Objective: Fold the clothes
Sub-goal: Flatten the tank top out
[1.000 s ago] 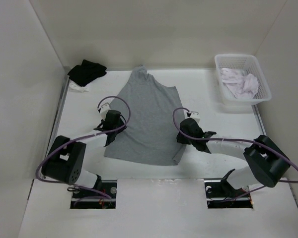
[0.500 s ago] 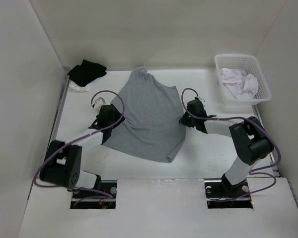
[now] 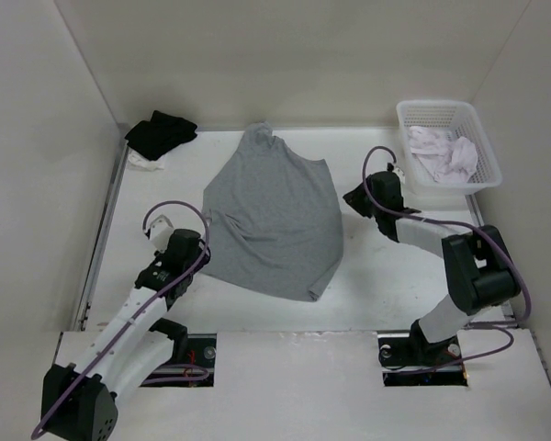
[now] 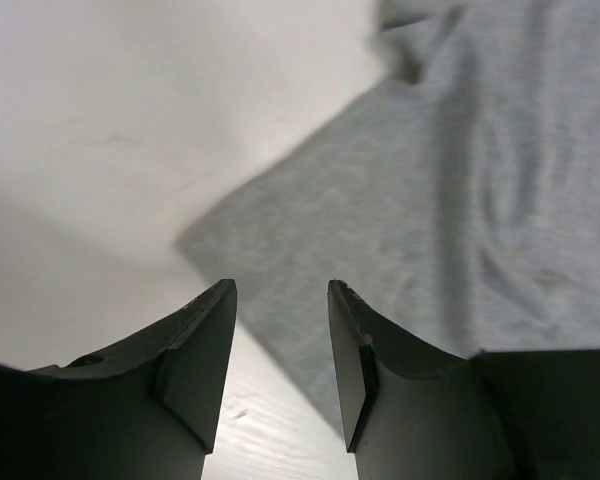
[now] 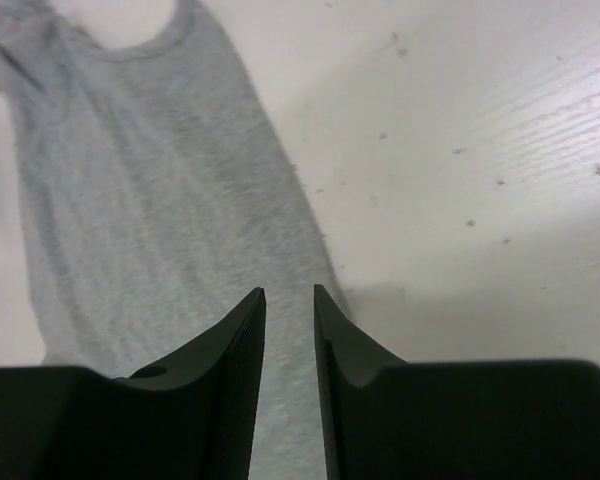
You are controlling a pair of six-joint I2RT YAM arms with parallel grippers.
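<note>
top external, grey tank top (image 3: 275, 216) flat between left claw (image 3: 196, 248) and right claw (image 3: 354, 198), both parted, empty

Grey tank top (image 3: 274, 220) spread flat, neck twd far side, lightly wrinkled.

table (image 3: 367, 276): white | grey tank top (image 3: 275, 220) flat, centre | black garment (image 3: 161, 133) far-left | basket (image 3: 445, 188) far-right
</note>
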